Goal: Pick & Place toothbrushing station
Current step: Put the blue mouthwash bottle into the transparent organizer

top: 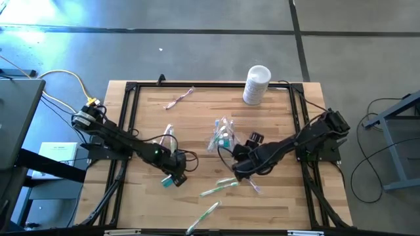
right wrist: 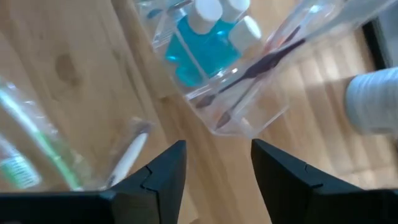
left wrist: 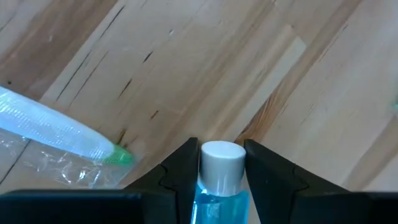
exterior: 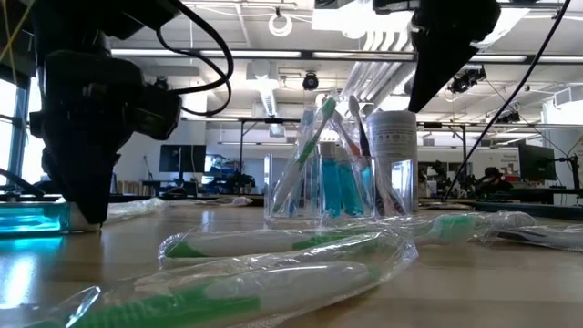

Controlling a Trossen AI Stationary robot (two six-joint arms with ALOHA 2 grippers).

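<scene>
Nearest the table's front edge lie wrapped toothbrushes [top: 219, 189], not yet collected. Farther in, the left gripper [top: 174, 178] clamps a teal tube [left wrist: 219, 186] for transfer; the right gripper [top: 244, 168], jaws apart and empty, faces the clear cup [top: 223, 136], already stocked.

Bright, even light falls on the bench [top: 197, 124]; a blue-white glare washes the floor at the high view's upper left. In the low view, ceiling lamps shine behind, arms turn to silhouettes, and the nearest wrapped brushes [exterior: 273, 273] blur. The right wrist view is soft throughout.
</scene>
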